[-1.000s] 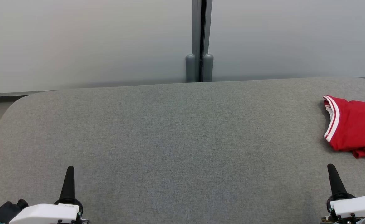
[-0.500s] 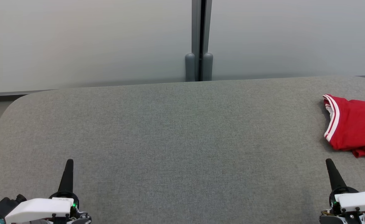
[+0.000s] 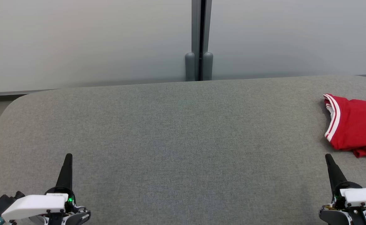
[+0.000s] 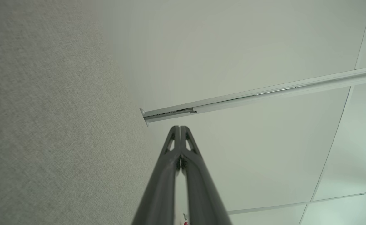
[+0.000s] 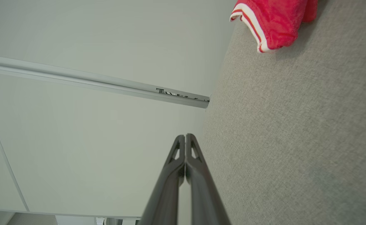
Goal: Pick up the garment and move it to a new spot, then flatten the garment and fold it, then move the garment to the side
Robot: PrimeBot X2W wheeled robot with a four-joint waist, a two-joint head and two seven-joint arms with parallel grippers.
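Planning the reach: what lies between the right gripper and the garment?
Nothing; only bare grey surface separates the right gripper from the garment, per head view.

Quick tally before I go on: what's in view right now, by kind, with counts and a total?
Garments: 1, the red garment with white trim, lying at the table's right side
Hands: 2, left hand and right hand, both shut and empty
Tables: 1, the grey padded table
Total: 4

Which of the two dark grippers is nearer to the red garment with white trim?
The right gripper, below the red garment in the head view; the left gripper is far across the grey fabric table.
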